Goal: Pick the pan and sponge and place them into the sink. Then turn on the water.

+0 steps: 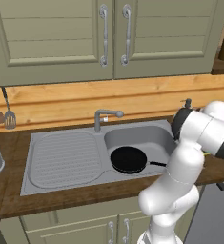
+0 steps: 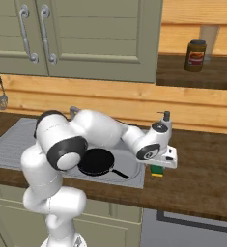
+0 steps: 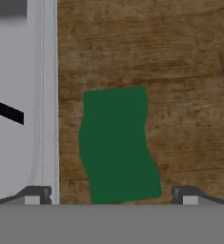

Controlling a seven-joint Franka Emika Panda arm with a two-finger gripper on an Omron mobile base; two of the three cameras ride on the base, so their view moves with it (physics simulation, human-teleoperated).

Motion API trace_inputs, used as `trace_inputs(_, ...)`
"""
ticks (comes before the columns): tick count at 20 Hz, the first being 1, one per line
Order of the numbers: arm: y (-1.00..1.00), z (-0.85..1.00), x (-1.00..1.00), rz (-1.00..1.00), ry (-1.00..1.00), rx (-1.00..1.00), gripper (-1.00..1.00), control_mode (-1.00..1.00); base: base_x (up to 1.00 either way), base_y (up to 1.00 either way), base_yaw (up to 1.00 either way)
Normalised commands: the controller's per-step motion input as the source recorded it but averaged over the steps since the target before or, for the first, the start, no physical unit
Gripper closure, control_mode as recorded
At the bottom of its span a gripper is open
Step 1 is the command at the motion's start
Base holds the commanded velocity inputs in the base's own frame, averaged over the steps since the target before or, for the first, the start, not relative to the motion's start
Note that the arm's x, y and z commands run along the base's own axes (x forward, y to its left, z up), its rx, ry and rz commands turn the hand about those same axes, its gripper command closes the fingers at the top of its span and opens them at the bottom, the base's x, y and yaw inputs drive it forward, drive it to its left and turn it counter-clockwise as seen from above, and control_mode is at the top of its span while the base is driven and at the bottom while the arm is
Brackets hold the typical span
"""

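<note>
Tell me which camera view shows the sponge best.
The hand view: the sponge lies green side up on the wooden counter between the open gripper tips, beside the sink rim. The right base view shows just its edge under the hand; in the left base view the arm covers that spot.

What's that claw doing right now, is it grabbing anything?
Gripper: open and holding nothing, poised above the sponge lying on the wooden counter beside the sink.

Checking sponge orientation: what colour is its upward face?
Green: the sponge shows a solid dark green top, best in the hand view.
</note>
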Motion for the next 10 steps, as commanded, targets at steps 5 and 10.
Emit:
trace_inputs(5,-0.12,-0.24,0.33,0.00,0.00,0.00,-1.00,-1.00,0.00,0.00,0.00)
trace_inputs(10,-0.15,-0.35,0.31,0.00,0.01,0.00,-1.00,-1.00,0.00,0.00,0.00)
